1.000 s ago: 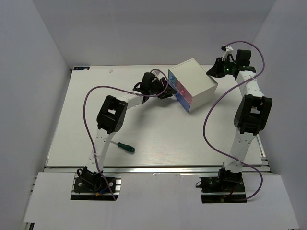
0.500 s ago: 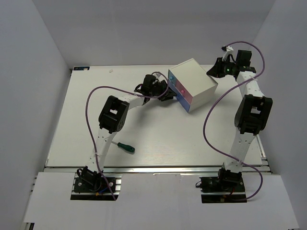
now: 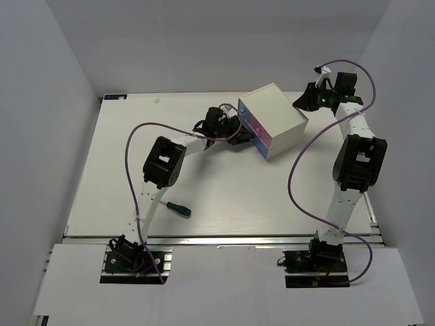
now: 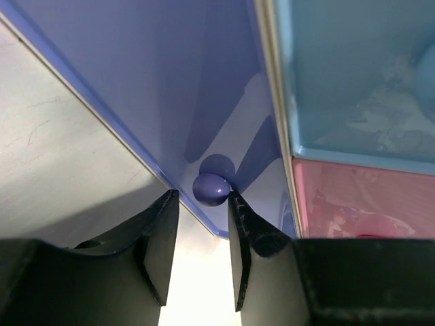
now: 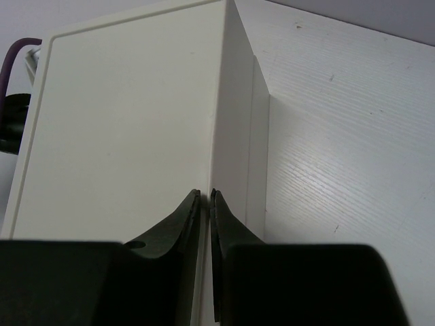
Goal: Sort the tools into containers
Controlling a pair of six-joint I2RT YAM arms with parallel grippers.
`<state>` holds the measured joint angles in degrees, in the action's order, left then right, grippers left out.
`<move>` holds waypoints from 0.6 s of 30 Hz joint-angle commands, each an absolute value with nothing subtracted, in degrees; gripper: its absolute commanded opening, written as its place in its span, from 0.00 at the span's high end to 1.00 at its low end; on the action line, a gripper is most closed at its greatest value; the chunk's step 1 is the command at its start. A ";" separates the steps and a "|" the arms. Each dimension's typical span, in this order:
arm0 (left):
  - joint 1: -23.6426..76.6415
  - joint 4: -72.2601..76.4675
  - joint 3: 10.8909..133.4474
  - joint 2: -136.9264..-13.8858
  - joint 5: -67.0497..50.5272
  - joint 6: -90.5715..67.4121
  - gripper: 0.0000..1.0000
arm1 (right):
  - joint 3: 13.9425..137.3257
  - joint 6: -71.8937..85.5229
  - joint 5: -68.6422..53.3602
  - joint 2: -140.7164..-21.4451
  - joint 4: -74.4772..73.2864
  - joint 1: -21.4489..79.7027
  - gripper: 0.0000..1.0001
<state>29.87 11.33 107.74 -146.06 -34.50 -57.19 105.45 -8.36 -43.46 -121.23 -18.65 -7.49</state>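
From above, you can see your left gripper fingertips against the cabinet. The green screwdriver loses its shaft tip under the left arm. In the left wrist view, the pink drawer is cut off by the gripper body and the right edge.

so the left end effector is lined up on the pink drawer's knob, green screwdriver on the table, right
Not pink: in the left wrist view the left end effector is lined up on the dark blue drawer's knob. The green screwdriver is on the table.
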 commanded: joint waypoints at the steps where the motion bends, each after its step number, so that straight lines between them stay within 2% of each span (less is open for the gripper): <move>1: 31.38 11.34 109.34 -145.63 -33.14 -56.95 0.56 | 100.46 -8.35 -43.15 -124.19 -33.49 -5.71 0.86; 5: 31.46 12.74 108.37 -145.37 -32.43 -58.27 0.61 | 99.50 -8.17 -43.24 -123.93 -33.40 -5.62 0.86; 13: 31.46 13.01 108.98 -145.37 -31.20 -57.92 0.66 | 99.40 -8.35 -43.15 -123.93 -33.31 -5.62 0.87; 18: 31.46 12.83 107.15 -144.06 -30.59 -56.87 0.81 | 99.32 -8.53 -42.28 -124.01 -33.22 -5.62 0.87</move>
